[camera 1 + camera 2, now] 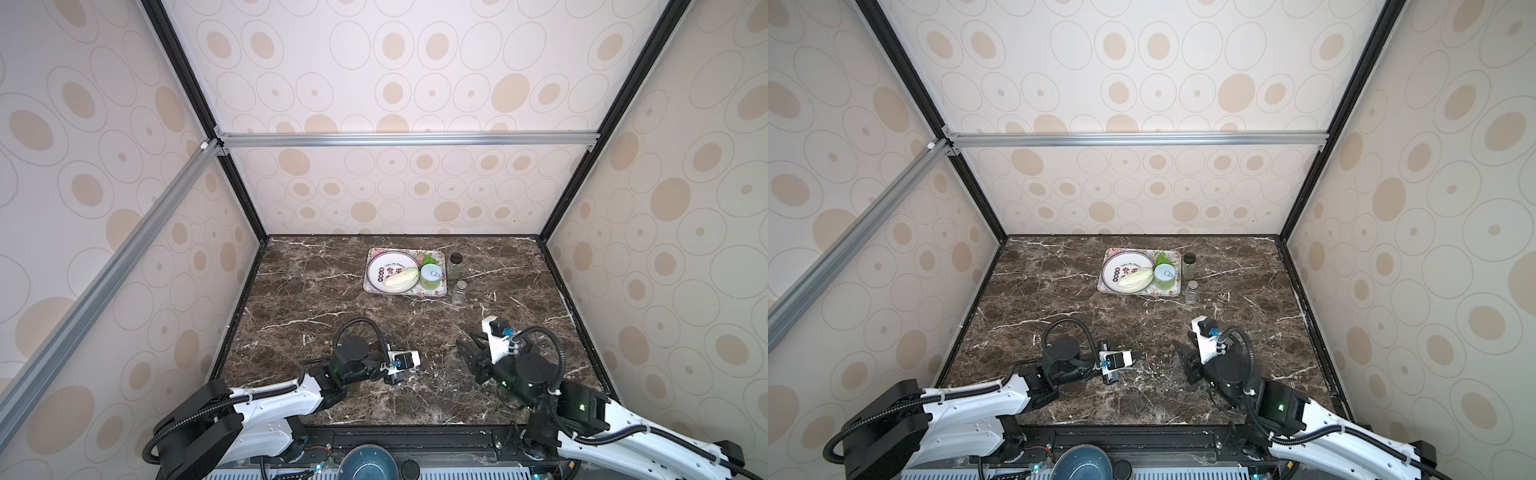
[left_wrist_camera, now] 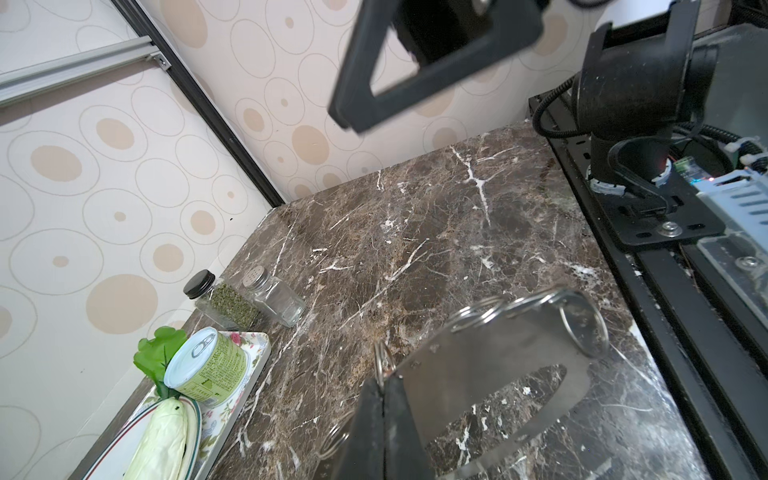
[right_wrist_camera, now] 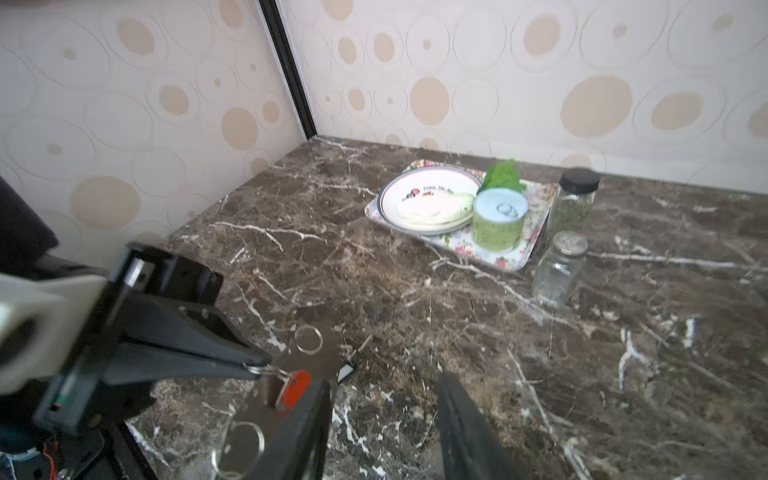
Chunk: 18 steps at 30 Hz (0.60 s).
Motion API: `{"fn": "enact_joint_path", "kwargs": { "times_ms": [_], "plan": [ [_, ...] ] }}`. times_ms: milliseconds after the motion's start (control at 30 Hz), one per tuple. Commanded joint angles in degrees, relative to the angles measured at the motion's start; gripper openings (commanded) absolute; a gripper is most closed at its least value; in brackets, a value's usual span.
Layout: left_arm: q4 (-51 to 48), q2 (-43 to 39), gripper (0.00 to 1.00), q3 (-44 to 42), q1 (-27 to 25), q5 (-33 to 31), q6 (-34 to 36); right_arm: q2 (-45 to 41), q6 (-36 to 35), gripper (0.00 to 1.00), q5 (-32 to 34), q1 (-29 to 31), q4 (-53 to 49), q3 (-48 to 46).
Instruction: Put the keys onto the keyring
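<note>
Right wrist view: red-tagged key point(image 3: 296, 388) lying on the keyring point(image 2: 478, 365), apparently hooked on; black-tagged key point(image 3: 347, 371) at its edge, attachment unclear. Left gripper point(image 2: 382, 386) clamped on the keyring's rim; right gripper point(image 3: 384, 380) beside it, jaws apart, empty.

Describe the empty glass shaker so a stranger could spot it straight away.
Find the floral tray at the back of the marble table. Two small jars stand beside its right edge; the shaker is the nearer one, clear and empty with a silver perforated lid, unlike the black-capped herb jar.
</note>
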Motion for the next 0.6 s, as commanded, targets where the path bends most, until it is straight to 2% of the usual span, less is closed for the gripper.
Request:
{"fn": "enact_joint_path", "kwargs": {
  "times_ms": [0,33,167,233,400,567],
  "plan": [
    [1.19,-1.74,0.0,0.09,-0.14,0.01,0.5,2.16,-5.92,0.44,4.29,-0.11,-1.82,3.32],
    [1.02,-1.95,0.0,-0.02,-0.14,-0.02,0.87,3.09,-5.46,0.44,6.19,-0.16,-0.41,2.54],
    [0.95,-2.66,0.0,-0.5,-0.14,-0.21,1.87,5.1,-6.01,0.43,4.46,-0.19,10.35,-5.74],
    [1.02,-2.92,0.0,-0.57,-0.14,0.29,1.6,5.64,-6.04,0.43,4.13,-0.19,9.33,-6.91],
    [1.62,-3.29,0.0,-1.27,-0.14,0.49,2.47,7.49,-7.0,0.43,1.76,-0.15,14.06,-9.82],
    [1.44,-3.61,0.0,-1.31,-0.14,0.95,2.52,8.03,-8.86,0.43,-4.47,-0.19,17.32,-11.04]
  ]
}}
